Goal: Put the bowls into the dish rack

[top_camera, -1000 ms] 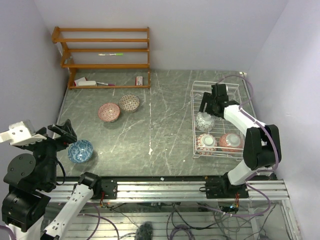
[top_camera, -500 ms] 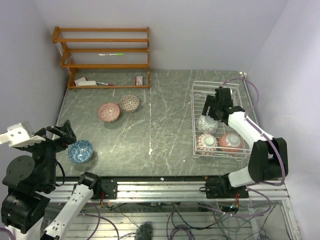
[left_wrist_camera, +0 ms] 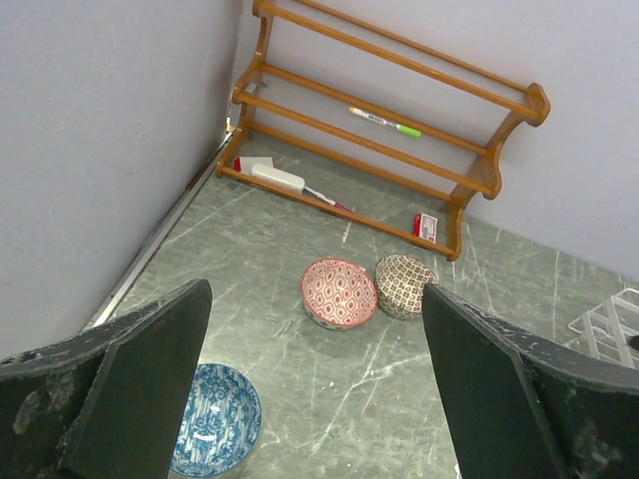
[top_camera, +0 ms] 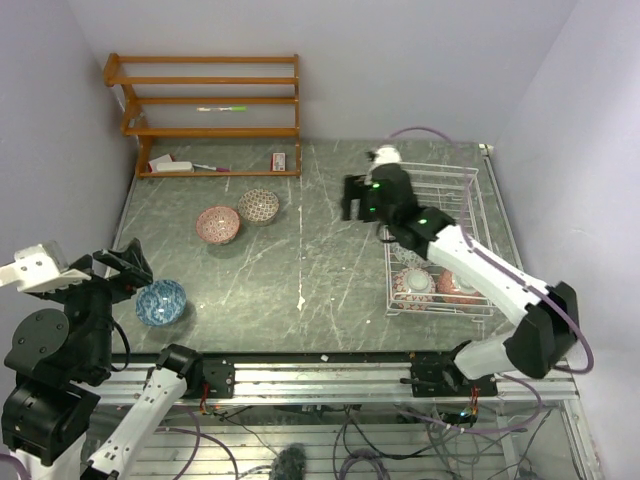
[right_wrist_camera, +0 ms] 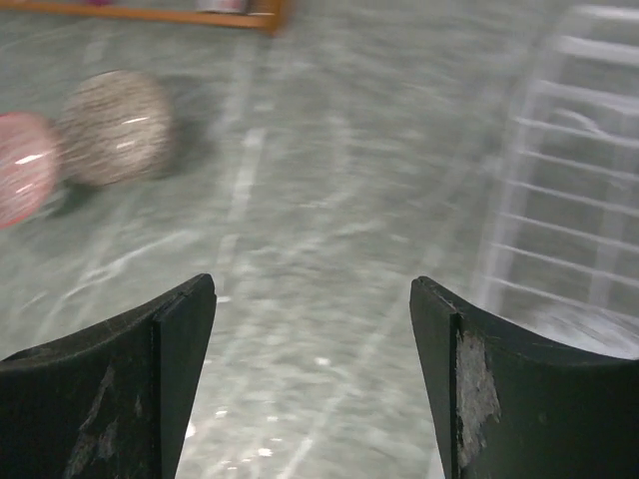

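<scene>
Three bowls stand on the dark table: a blue one [top_camera: 160, 301] [left_wrist_camera: 210, 434] at the near left, a red-pink one [top_camera: 217, 224] [left_wrist_camera: 339, 292] [right_wrist_camera: 25, 165] and a brown one [top_camera: 259, 206] [left_wrist_camera: 404, 285] [right_wrist_camera: 115, 128] touching it farther back. The white wire dish rack [top_camera: 455, 170] [right_wrist_camera: 569, 200] sits at the right and holds two bowls [top_camera: 412, 284] at its near end, one red [top_camera: 462, 290] and partly under the arm. My right gripper [top_camera: 352, 203] [right_wrist_camera: 312, 289] hangs open and empty over the table just left of the rack. My left gripper [top_camera: 125, 265] [left_wrist_camera: 315, 319] is wide open, raised above the blue bowl.
An orange-brown wooden shelf [top_camera: 210, 110] [left_wrist_camera: 399, 100] stands at the back left with a pen and small items on it. Walls close in on the left, back and right. The right arm stretches across the rack's left side.
The right gripper has risen out of the rack and swung left over the table, leaving a bowl in the rack. The left arm has stayed still.
</scene>
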Robot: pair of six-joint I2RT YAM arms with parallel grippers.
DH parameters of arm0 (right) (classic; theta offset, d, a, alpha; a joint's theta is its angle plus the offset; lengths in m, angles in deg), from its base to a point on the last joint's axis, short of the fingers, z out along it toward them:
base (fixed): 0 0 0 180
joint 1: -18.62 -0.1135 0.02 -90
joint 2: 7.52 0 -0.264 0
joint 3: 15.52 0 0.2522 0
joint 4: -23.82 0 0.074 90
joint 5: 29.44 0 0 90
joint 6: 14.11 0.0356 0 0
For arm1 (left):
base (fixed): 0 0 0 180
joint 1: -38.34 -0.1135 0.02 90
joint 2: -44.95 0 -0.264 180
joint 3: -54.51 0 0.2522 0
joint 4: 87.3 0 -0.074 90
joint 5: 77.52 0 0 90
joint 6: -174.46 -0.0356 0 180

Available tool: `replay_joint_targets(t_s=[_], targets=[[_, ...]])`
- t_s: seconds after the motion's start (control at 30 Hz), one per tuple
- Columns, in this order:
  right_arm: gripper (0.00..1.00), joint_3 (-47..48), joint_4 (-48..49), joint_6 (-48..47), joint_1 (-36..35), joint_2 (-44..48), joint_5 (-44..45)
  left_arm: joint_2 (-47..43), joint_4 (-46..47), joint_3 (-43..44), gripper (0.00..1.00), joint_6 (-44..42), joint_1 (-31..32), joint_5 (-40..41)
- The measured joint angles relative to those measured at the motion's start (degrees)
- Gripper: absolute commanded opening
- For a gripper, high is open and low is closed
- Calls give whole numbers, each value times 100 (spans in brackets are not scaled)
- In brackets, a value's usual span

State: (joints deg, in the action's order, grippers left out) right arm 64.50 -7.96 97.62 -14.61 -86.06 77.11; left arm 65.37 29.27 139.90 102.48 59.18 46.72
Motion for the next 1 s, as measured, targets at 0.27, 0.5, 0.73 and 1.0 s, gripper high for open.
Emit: replay_joint_targets(t_s=[0.27, 0.5, 0.73, 1.0], targets=[[80, 1233, 691, -415, -1665, -1676, -614, 173, -46, 577, 98, -66, 0, 35], [78, 2599, 942, -623, -1875, -3521, -308, 181, -81, 671, 98, -63, 0, 68], [71, 3189, 1207, -1115, -1572, -4371, -640, 179, -184, 468, 98, -63, 0, 72], [70, 3379, 1364, -2461, -1591, -4529, -2555, 79, -251, 319, 98, -66, 0, 186]])
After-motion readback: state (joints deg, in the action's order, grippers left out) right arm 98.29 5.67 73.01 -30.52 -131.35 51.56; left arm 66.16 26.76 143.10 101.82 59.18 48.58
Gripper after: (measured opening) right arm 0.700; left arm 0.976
